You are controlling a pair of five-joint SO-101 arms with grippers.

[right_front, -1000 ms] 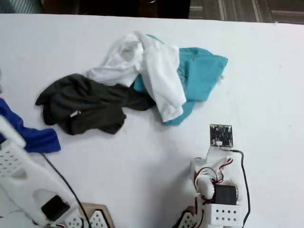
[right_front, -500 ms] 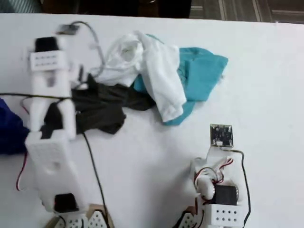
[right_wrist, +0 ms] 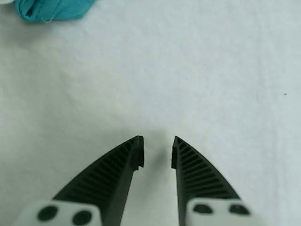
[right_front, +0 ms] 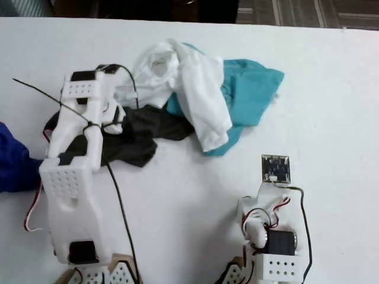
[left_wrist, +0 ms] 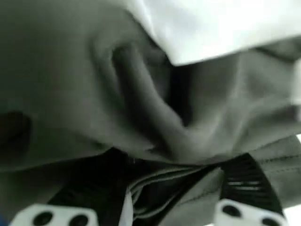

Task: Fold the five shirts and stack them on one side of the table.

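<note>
Dark grey crumpled cloth shirt (right_front: 139, 133) bunches between the left gripper's (left_wrist: 178, 169) spread fingers, touching a rumpled white cloth shirt (right_front: 195, 89) heaped over a teal one (right_front: 251, 89). The right gripper (right_wrist: 156, 143), slightly parted and empty, hangs above the white table (right_wrist: 211, 70).

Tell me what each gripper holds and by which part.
The right gripper holds nothing; it is open above the table. The left gripper is pressed into the dark shirt; whether it has a grip cannot be told.

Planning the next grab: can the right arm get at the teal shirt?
Probably yes: bare table lies between the right gripper and the teal shirt, though the white shirt covers part of it.
</note>
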